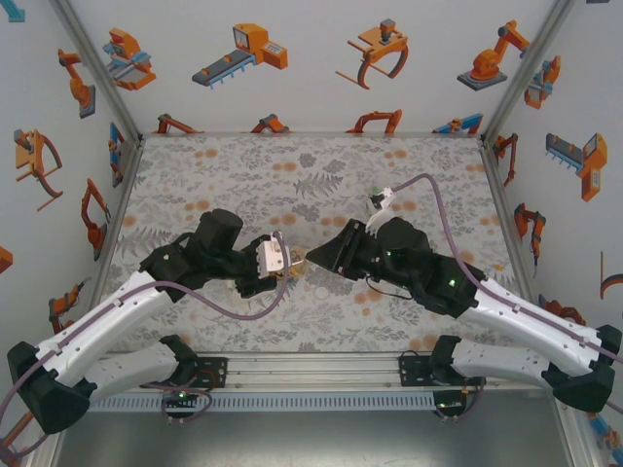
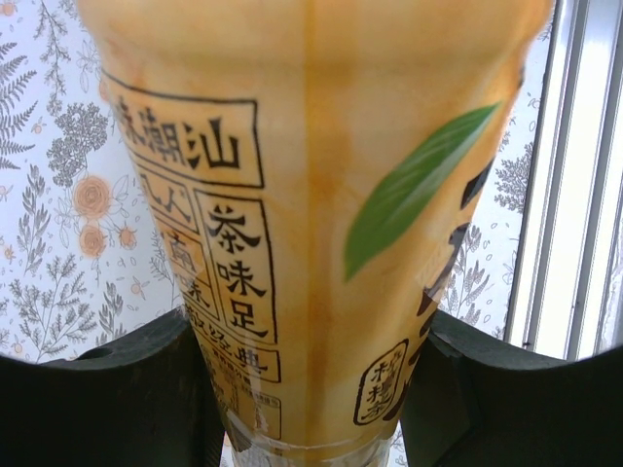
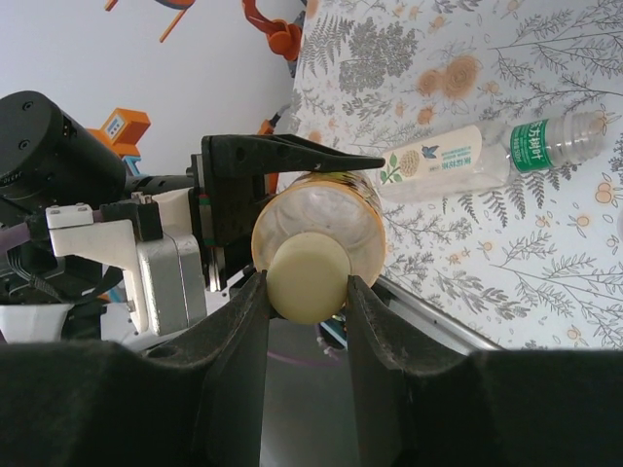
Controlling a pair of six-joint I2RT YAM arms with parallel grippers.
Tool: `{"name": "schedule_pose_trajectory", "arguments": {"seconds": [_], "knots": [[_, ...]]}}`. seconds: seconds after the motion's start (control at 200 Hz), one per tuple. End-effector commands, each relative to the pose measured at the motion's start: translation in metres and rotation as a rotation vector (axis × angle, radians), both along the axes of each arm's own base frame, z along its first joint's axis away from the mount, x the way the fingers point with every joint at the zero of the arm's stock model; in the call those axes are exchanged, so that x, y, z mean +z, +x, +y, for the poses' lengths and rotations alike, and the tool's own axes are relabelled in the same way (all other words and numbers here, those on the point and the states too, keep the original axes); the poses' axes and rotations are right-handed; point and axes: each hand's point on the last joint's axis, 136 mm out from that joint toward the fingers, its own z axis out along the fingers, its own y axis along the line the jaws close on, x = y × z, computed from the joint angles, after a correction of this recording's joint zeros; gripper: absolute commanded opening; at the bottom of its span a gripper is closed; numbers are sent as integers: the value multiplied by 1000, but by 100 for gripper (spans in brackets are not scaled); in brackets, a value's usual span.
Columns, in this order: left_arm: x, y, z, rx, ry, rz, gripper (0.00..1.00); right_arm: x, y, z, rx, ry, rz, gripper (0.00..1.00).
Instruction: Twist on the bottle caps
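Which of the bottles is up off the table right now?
The amber tea bottle, clamped in the left tool with the right tool on its white cap; the pale-labelled bottle lies on its side on the table.

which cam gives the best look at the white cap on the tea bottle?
Right wrist: the white cap sits close up, centred, pinched by the right gripper on the amber tea bottle's mouth. Top external: too small to tell apart where the grippers meet. Left wrist: the left gripper clamping the bottle's labelled body.
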Motion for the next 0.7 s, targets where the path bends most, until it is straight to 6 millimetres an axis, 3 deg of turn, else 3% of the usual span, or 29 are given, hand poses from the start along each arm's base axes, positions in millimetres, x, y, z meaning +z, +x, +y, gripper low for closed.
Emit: {"name": "schedule_pose_trajectory", "arguments": {"seconds": [0.0, 0.06, 0.205, 0.325, 0.441, 0.696], "knots": [[17, -4, -10, -45, -73, -44, 0, 9, -1, 3, -9, 36, 36, 0], [17, -4, -10, -45, -73, -43, 0, 9, -2, 3, -5, 28, 33, 1], [16, -3, -10, -46, -72, -40, 0, 11, -4, 8, 33, -6, 13, 42], [16, -2, -10, -39, -69, -38, 0, 7, -5, 20, 82, -38, 13, 57], [15, 1, -10, -20, -62, -40, 0, -1, -4, 34, 115, -50, 30, 63], [16, 1, -10, -20, -67, -42, 0, -23, 7, 50, 117, -107, 34, 65]]}}
